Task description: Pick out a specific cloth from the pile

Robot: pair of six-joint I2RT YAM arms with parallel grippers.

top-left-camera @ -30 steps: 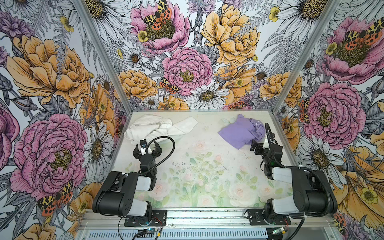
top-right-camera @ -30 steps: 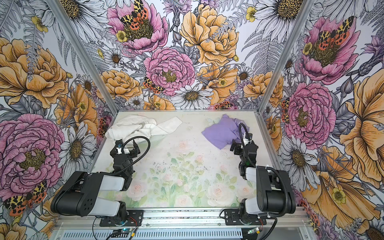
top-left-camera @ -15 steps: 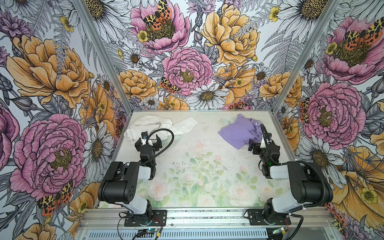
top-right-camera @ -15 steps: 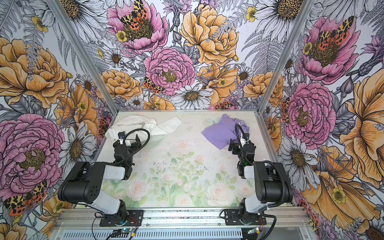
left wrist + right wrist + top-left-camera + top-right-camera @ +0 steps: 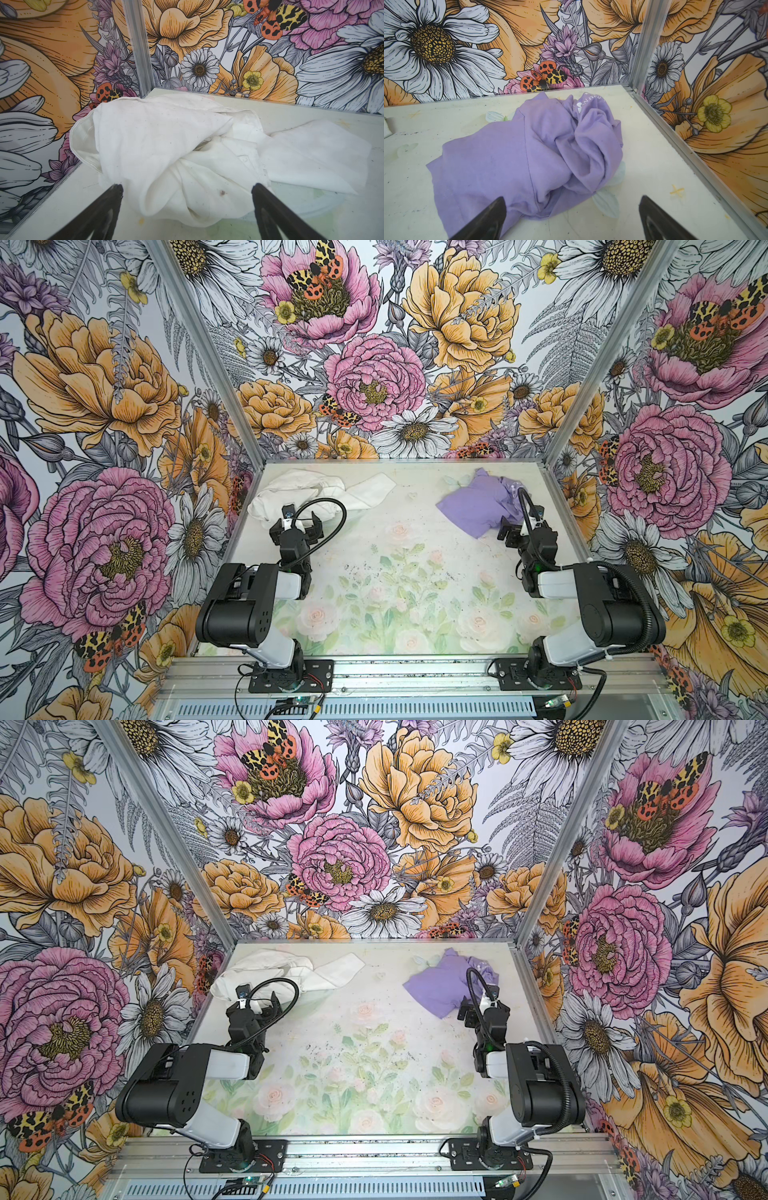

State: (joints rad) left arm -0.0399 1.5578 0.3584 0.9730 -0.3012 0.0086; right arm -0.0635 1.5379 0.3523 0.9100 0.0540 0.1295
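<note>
Flowered wall panels enclose a pale printed bench (image 5: 395,572) on three sides. Nearest the onlooker, both arm bases sit on the front rail.

The left hand (image 5: 296,522) stands with fingers spread wide and holds nothing; in the left wrist view the near fold of the white cloths (image 5: 176,158) lies between its fingertips (image 5: 116,191). That white heap (image 5: 316,495) lies at eleven o'clock, in the far-left corner, with one flap running out toward the bench centre.

The right hand (image 5: 521,529) is likewise wide apart and empty, poised at the near edge of the purple cloth (image 5: 482,504), which lies crumpled by itself at one o'clock, well apart from the white heap.

Judgement: the purple cloth lying apart would fit its having been picked out. It would fit equally a layout awaiting selection. Each hand is nearer its own cloth.
</note>
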